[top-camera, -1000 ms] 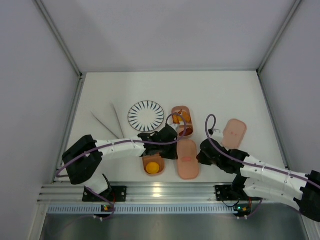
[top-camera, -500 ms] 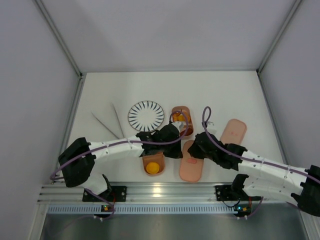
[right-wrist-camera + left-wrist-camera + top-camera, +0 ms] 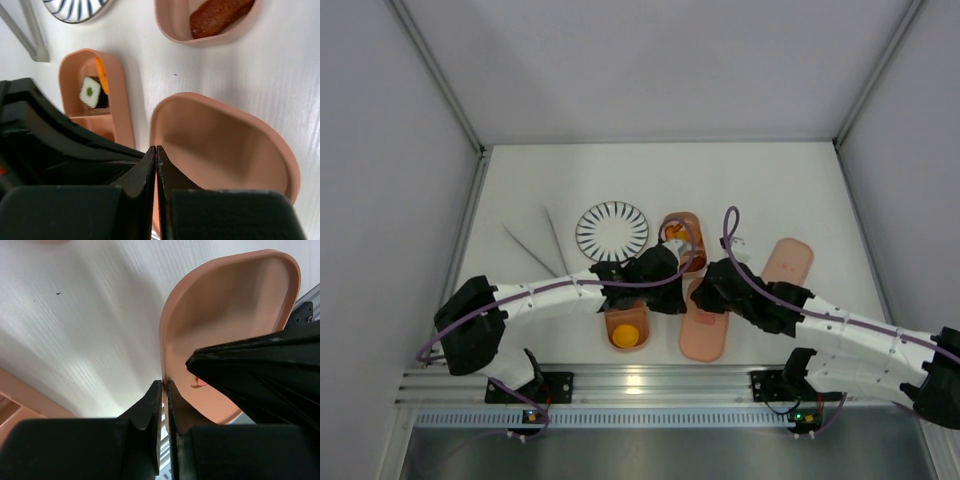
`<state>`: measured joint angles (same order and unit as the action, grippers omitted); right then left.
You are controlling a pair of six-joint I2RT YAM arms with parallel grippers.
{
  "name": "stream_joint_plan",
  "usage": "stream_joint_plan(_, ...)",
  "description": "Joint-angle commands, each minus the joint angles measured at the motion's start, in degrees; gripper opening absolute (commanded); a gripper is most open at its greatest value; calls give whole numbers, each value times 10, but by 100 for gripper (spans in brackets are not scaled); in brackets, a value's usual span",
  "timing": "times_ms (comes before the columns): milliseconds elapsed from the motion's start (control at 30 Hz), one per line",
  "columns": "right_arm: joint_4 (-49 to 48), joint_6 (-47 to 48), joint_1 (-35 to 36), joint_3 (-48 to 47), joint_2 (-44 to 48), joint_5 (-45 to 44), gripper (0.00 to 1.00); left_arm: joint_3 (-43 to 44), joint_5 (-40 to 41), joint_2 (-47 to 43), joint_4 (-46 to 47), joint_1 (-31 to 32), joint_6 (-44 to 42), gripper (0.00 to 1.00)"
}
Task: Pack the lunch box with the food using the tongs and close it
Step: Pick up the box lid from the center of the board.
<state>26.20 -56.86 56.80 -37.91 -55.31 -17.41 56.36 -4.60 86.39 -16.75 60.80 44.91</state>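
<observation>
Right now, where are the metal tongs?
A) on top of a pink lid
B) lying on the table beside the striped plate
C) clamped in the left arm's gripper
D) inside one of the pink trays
B: the tongs lie flat on the table, just left of the striped plate, with nothing holding them.

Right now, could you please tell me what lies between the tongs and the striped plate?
Nothing lies there: in the top view the strip of white table between the tongs and the striped plate is bare.
</observation>
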Motion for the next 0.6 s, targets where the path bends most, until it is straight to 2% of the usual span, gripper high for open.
stream_joint_plan(0,6,13,17,-59,-5,-11,0,24,12,-20,6,-1,2,0)
stream_joint_plan(300,44,25,49,-134,-27,-27,0,52,38,-29,-62,-5,6,0)
stream_joint_plan(567,90,21,62,-161,0,-55,0,77,73,-79,-171,-34,13,0)
